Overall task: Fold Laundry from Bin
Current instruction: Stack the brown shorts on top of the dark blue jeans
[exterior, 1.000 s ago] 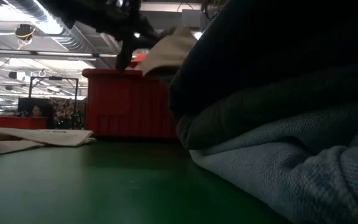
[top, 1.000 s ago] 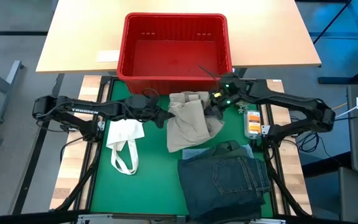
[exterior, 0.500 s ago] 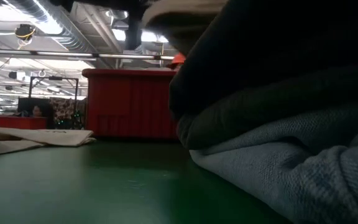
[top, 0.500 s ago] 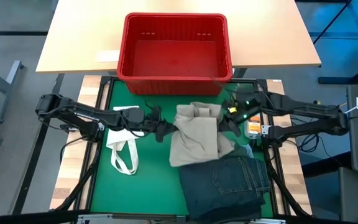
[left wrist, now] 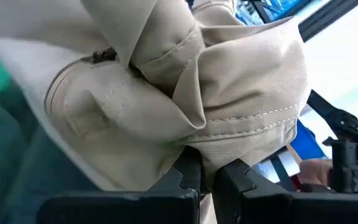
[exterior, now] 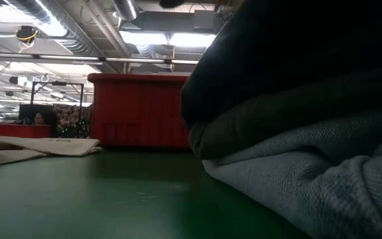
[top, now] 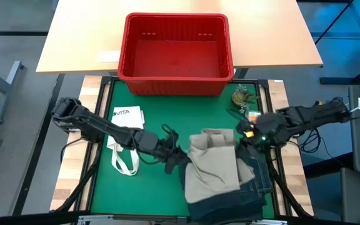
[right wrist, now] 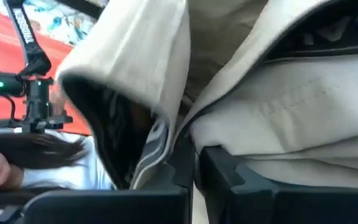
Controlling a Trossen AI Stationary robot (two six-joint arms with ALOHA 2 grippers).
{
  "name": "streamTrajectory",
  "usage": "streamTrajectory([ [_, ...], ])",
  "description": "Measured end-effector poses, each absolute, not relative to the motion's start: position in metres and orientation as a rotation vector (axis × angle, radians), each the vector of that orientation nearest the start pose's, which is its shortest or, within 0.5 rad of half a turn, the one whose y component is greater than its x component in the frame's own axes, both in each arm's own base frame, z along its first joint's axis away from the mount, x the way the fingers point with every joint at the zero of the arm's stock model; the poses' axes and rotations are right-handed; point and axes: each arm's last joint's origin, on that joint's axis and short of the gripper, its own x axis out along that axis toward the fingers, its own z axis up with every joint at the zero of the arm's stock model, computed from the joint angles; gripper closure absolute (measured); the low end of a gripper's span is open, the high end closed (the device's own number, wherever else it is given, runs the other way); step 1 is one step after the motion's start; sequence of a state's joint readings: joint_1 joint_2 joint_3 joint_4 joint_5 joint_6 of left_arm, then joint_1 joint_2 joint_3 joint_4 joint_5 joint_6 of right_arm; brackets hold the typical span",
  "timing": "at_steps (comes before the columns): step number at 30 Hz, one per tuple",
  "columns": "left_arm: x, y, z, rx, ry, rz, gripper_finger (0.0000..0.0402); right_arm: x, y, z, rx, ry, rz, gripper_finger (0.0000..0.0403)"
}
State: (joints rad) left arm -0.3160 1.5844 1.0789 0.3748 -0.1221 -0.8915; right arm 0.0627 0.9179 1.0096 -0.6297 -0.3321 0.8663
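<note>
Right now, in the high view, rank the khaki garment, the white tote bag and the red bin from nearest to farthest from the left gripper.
1. Khaki garment: held in the left gripper, over the jeans pile.
2. White tote bag: beside the left arm, on the mat's left.
3. Red bin: at the table's far edge.

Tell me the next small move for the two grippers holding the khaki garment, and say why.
Probably lower it and let go. The left gripper and right gripper are each shut on an edge of the folded khaki garment, which already sits over the stack of jeans at the near edge of the green mat, and the red bin looks empty.
</note>
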Motion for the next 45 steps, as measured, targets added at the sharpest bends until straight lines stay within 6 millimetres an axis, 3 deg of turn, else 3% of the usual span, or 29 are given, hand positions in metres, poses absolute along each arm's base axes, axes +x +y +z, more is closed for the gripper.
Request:
streamTrajectory([
  [7,0.353,-0.143,0.28,-0.908,0.237,-0.122,0.0393,0.159,0.065,0.345,0.855,0.721,0.102,0.0386],
  [18,0.355,-0.175,0.265,-0.963,0.296,-0.129,0.0393,0.141,0.122,0.327,0.816,0.815,0.016,0.0386],
  [26,0.362,-0.18,0.237,-0.929,0.384,-0.077,0.0375,0.141,0.137,0.305,0.75,0.927,-0.124,0.0386],
  [36,0.361,-0.17,0.224,-0.803,0.467,0.013,0.037,0.143,0.138,0.292,0.626,1.003,-0.182,0.0386],
  [45,0.364,-0.158,0.22,-0.775,0.503,0.063,0.0307,0.142,0.138,0.292,0.622,1.011,-0.179,0.0381],
])
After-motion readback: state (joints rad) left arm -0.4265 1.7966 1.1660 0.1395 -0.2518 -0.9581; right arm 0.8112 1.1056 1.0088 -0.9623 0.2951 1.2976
